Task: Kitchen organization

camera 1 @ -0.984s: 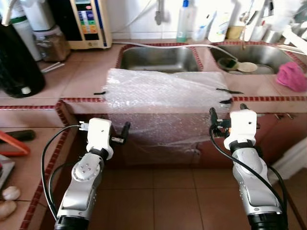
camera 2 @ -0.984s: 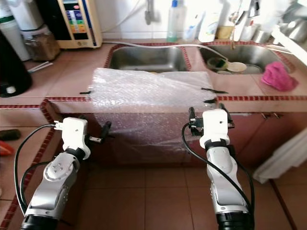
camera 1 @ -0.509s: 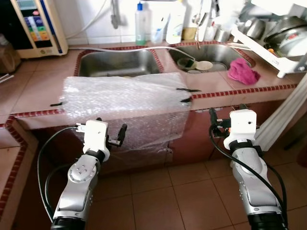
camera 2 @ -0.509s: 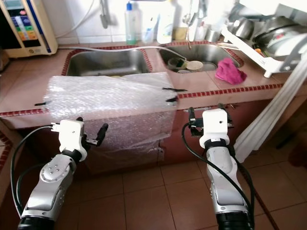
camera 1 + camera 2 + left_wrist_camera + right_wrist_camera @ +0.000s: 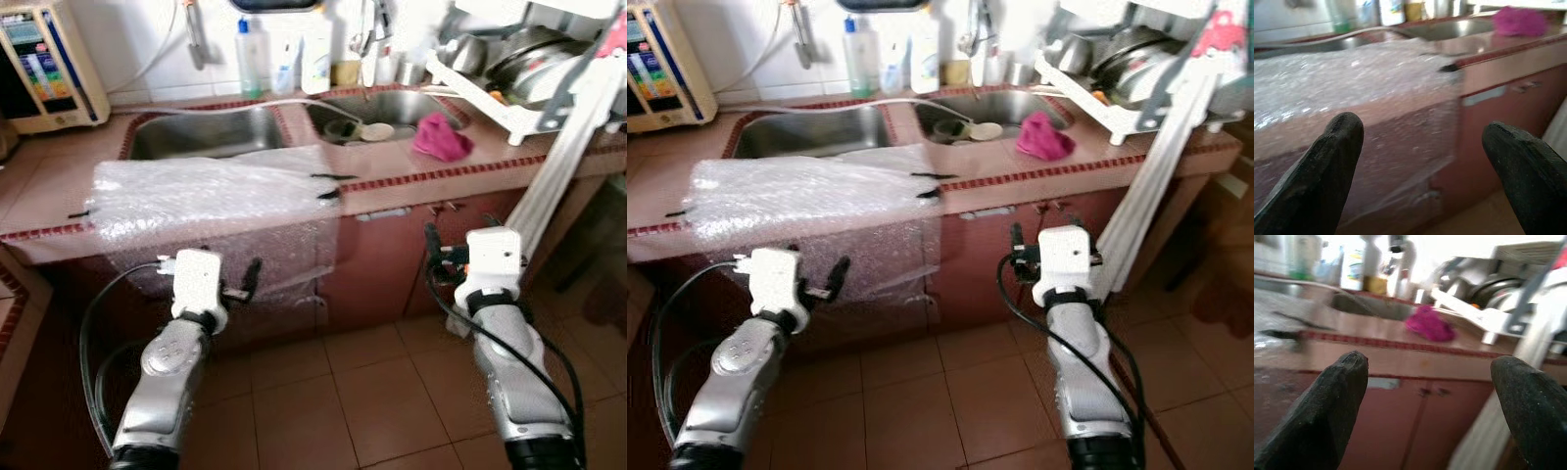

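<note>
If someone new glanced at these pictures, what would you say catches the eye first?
Most striking is the sheet of bubble wrap taped over the tiled counter and hanging down the cabinet front, just before the left sink. Next comes the bright pink cloth on the counter beside the right sink. In the foreground, the left tool and right tool are held up, both open and empty.

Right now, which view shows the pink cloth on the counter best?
The left eye view: the pink cloth lies whole and fairly sharp beside the sink. The right eye view matches; the right wrist view blurs it; the left wrist view catches it in a corner.
</note>
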`<state>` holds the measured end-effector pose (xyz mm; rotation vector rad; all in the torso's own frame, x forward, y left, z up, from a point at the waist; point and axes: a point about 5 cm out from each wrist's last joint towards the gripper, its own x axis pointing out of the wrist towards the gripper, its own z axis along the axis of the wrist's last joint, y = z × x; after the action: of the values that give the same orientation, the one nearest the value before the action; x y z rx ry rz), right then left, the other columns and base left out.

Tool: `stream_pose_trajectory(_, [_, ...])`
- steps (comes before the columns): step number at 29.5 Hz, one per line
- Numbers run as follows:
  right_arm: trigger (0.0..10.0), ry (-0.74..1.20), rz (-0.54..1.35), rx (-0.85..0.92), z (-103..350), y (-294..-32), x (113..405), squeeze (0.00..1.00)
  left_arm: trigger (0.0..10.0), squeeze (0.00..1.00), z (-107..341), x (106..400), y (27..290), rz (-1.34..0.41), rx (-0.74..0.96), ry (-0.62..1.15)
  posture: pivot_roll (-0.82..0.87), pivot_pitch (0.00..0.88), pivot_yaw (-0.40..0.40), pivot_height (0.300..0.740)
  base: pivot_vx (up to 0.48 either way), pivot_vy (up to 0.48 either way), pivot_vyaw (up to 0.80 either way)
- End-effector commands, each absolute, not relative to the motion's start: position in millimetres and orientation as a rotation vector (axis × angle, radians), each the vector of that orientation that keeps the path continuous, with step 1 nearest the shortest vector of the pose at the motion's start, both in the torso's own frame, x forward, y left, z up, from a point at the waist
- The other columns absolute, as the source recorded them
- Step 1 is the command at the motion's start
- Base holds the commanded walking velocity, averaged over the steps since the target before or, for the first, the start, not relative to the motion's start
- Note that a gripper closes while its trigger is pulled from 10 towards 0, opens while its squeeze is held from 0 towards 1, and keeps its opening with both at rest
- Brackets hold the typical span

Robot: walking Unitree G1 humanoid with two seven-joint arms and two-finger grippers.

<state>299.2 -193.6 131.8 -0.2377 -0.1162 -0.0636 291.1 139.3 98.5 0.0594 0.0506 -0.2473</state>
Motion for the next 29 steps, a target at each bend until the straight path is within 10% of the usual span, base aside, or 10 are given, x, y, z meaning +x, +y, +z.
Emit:
stream_pose_trajectory(1, [10.0, -0.136, -0.052, -0.230, 135.9, -188.4, 301.1, 0.00, 10.0, 0.00, 102.2, 294.0, 149.0, -0.228, 0.076, 0.040, 0.00, 0.000, 0.043, 0.740, 0.000, -0.356, 0.00])
stream_pose_trajectory(29, [10.0, -0.128, -0.052, -0.234, 132.5, -190.2, 300.5, 0.00, 10.0, 0.00, 100.4, 296.1, 148.8, -0.221, 0.069, 0.048, 0.00, 0.000, 0.040, 0.740, 0.000, -0.239, 0.00])
